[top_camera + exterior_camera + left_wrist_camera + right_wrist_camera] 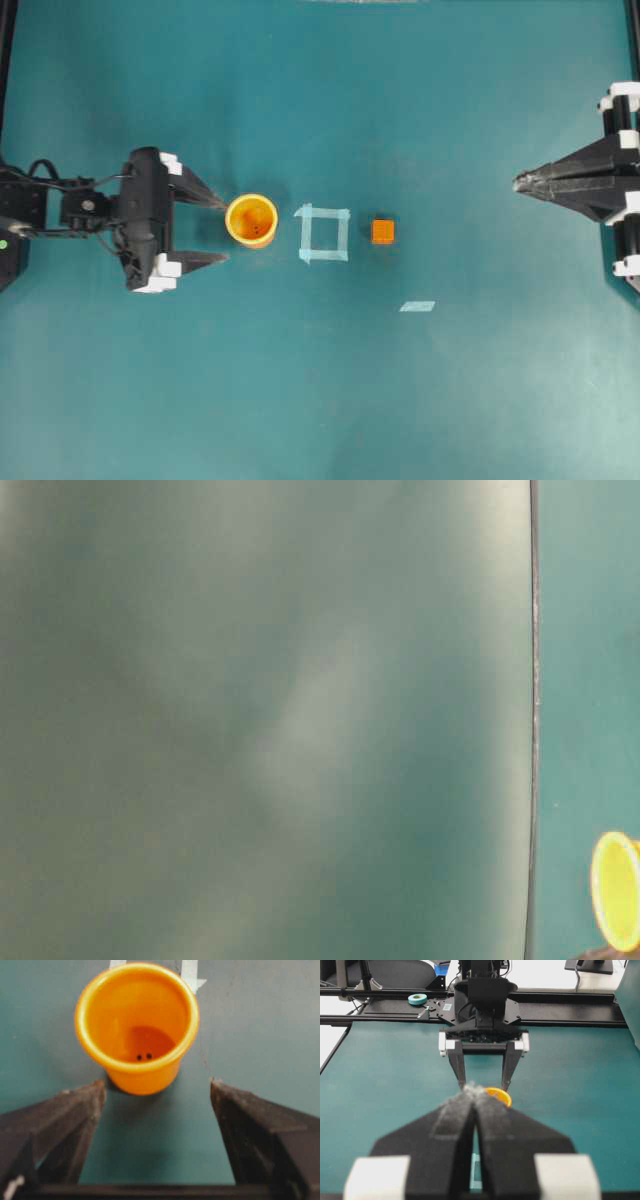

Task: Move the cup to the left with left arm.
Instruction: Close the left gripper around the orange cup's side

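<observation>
The left gripper [218, 230] has its two black fingers [200, 190] spread wide and holds nothing; in the overhead view their tips sit just left of the cup [251, 220], one above and one below its level, and whether the upper tip touches the rim cannot be told. From the left wrist view the fingers [65, 1125] frame the lower corners of the picture with bare tabletop [160, 1145] between them, and the cup [137, 1025] stands upright just beyond the tips, at upper centre, orange with a lighter rim and two dark dots on its inner floor. The cup sits left of centre on the teal tabletop [320, 400], just left of a pale tape square [323, 233]; a small orange cube [383, 232] lies just right of the square, and a short tape strip [417, 306] lies lower right of it. The right gripper [520, 182], at the right edge, has its fingers pressed together on nothing, well apart from the cube.
</observation>
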`<state>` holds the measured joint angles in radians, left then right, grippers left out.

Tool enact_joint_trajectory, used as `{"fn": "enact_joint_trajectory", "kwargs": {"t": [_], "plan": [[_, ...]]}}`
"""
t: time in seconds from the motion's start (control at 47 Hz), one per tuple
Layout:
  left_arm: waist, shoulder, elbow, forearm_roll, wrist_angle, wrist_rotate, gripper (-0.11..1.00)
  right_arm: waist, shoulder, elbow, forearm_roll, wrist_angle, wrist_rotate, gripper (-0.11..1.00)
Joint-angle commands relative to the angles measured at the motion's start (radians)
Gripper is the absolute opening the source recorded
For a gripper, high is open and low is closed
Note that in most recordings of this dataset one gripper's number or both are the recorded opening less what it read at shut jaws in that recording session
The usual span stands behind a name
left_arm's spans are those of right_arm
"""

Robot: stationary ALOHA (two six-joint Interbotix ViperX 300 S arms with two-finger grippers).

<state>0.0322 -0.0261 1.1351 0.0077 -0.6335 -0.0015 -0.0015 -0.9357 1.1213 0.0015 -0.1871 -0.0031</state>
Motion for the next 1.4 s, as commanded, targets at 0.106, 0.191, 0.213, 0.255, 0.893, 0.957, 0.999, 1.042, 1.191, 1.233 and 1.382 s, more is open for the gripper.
{"fn": "enact_joint_trajectory", "kwargs": {"t": [0.106,0.191,0.213,0.255,0.893,0.957,0.999,1.042,1.191,1.233,1.382], "plan": [[0.003,0.060,-0.064,0.000,-0.028,0.000,0.83,-0.002,0.002,-0.034,0.002,-0.005,-0.002,0.00],[0.005,0.098,-0.091,0.000,-0.043,0.000,0.83,-0.002,0.000,-0.034,0.002,-0.003,-0.002,0.00],[0.003,0.106,-0.097,0.002,-0.046,0.000,0.83,-0.002,0.000,-0.034,0.000,-0.003,-0.002,0.00],[0.005,0.121,-0.109,0.002,-0.052,0.000,0.83,-0.002,0.002,-0.034,0.000,-0.003,-0.002,0.00],[0.005,0.219,-0.213,0.002,-0.101,0.005,0.75,-0.002,0.000,-0.035,0.002,0.011,0.000,0.00],[0.003,0.218,-0.212,0.008,-0.106,0.003,0.68,-0.002,0.000,-0.035,0.000,0.020,0.000,0.00],[0.002,0.218,-0.213,0.009,-0.109,0.003,0.67,-0.002,0.000,-0.034,0.002,0.025,0.000,0.00],[0.003,0.219,-0.218,0.009,-0.107,0.002,0.67,-0.002,0.000,-0.035,0.002,0.026,0.002,0.00],[0.002,0.218,-0.225,0.006,-0.098,-0.020,0.67,-0.002,0.000,-0.035,0.000,0.029,0.002,0.00],[0.002,0.216,-0.225,0.006,-0.092,-0.020,0.67,-0.002,0.000,-0.035,0.002,0.029,0.002,0.00],[0.000,0.202,-0.218,0.006,-0.074,-0.015,0.67,-0.002,0.000,-0.035,0.000,0.029,0.002,0.00]]}}
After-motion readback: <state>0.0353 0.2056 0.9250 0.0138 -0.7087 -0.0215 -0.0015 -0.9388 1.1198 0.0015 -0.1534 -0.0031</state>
